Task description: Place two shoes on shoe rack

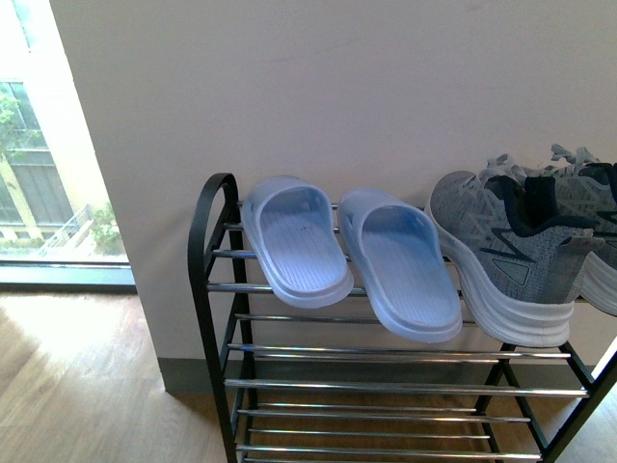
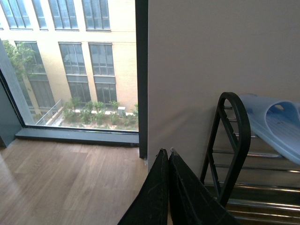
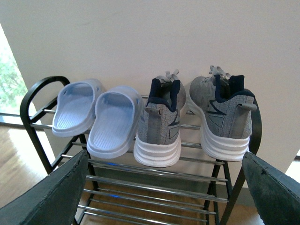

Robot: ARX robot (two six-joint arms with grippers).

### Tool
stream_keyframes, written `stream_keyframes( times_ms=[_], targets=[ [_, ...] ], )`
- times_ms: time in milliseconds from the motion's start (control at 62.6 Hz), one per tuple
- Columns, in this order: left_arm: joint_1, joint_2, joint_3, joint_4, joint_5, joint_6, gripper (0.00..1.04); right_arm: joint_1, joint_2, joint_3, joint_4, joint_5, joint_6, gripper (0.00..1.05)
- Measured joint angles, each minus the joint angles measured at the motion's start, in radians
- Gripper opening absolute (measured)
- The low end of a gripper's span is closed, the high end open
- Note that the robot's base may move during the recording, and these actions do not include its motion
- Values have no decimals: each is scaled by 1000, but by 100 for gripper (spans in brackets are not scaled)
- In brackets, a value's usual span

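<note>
beside two blue slides (image 3: 96, 117), both shoes (image 3: 194, 117) sit on the rack (image 3: 37, 93); left hand (image 2: 168, 154) pressed together, right hand (image 3: 164, 187) spread.

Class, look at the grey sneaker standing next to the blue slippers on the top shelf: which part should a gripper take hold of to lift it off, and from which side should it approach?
Probably the heel collar of the grey sneaker, approached from the open front of the shoe rack. Its heel faces outward and overhangs the rods, its toe points at the wall, and the blue slipper crowds one flank.
</note>
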Motion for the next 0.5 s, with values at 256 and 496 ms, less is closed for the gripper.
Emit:
stream_keyframes(
  times_ms=[256, 496],
  targets=[
    [0, -107, 0, -105, 0, 0, 1, 0, 0, 0, 0, 0, 0, 95],
    [0, -185, 0, -182, 0, 0, 1, 0, 0, 0, 0, 0, 0, 95]
  ],
)
